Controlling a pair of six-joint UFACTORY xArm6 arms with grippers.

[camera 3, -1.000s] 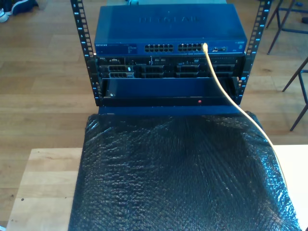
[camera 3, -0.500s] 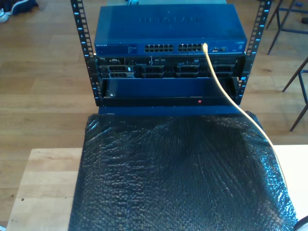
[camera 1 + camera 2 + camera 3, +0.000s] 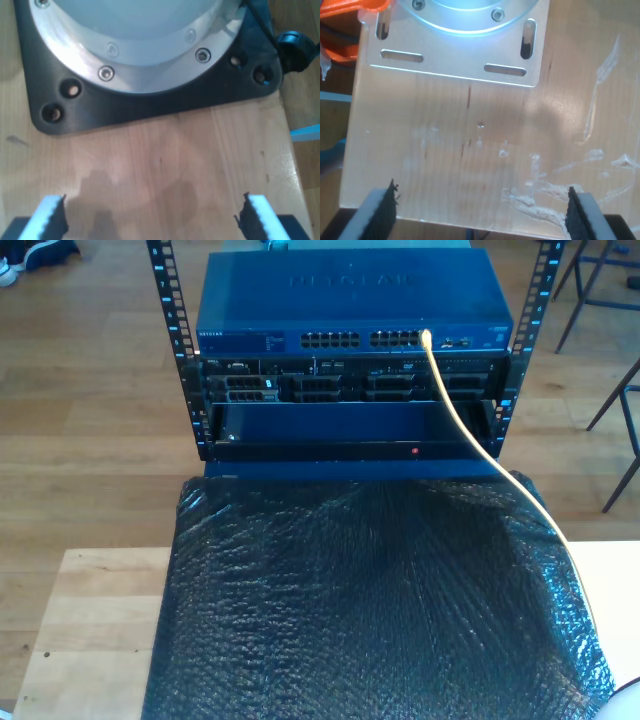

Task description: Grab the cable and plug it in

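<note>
Cable [image 3: 470, 435] unchanged, plugged into switch [image 3: 350, 305]. My first hand [image 3: 150, 220] and second hand [image 3: 480, 212] wide, empty, over table [image 3: 165, 160].

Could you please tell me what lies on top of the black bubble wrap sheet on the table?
The cable crosses the black bubble wrap sheet near the exterior view's right, running up to the blue switch. The wrap hides whatever lies beneath it.

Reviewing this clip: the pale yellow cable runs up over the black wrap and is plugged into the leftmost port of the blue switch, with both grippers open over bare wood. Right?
Not quite. In the exterior view the cable ends at the rightmost port of the blue switch's port row, toward that view's right. The rest holds: it crosses the black wrap, and my first gripper and second gripper are open over wood.
</note>
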